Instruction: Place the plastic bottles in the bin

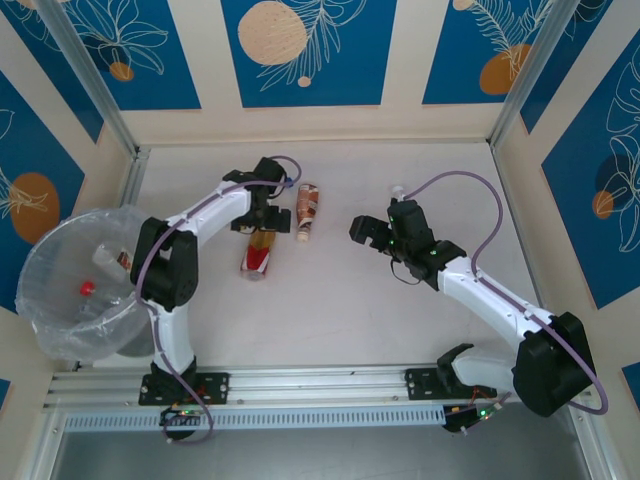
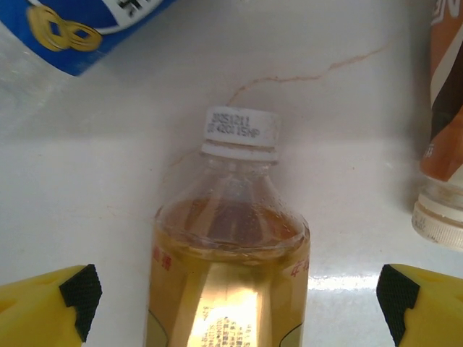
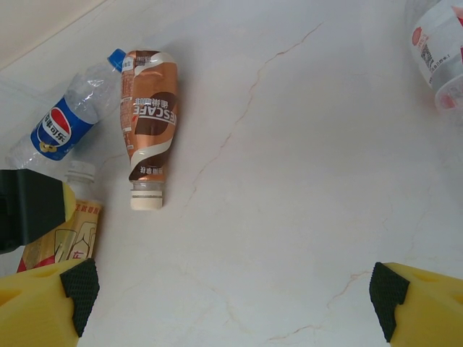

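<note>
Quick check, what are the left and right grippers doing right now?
Left gripper: open, fingers either side of the tea bottle, not gripping it.
Right gripper: open, holding nothing.

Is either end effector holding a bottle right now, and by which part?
Nothing held: left end effector open astride the amber bottle, not gripping; right end effector open too.

A brown plastic bottle with a white cap (image 3: pixel 148 130) lies on the white table (image 3: pixel 304 181). A clear bottle with a blue label (image 3: pixel 69 119) lies just left of it. A yellow-label bottle (image 3: pixel 72 228) lies near its cap end.
</note>
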`<act>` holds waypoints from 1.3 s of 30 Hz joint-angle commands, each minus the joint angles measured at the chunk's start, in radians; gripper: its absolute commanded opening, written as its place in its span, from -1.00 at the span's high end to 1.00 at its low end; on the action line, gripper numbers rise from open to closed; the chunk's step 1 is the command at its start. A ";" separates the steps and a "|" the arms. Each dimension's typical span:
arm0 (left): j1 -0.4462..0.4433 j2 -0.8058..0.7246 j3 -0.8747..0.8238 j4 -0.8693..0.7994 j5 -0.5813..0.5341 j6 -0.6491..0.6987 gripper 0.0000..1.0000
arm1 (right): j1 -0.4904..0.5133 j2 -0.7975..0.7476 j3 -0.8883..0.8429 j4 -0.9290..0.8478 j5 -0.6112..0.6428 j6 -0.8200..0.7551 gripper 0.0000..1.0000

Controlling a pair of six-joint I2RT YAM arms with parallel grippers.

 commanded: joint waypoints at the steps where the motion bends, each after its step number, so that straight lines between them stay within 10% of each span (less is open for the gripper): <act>1: 0.003 0.051 0.042 -0.041 0.052 0.036 -0.98 | -0.005 -0.009 -0.002 0.004 0.014 0.014 -0.97; 14: 0.014 0.145 0.079 -0.058 0.052 0.054 -0.53 | -0.009 -0.011 0.004 -0.007 0.014 0.005 -1.00; 39: 0.014 0.006 0.010 0.022 0.085 0.073 -0.28 | -0.009 0.003 0.003 -0.006 0.002 0.016 -1.00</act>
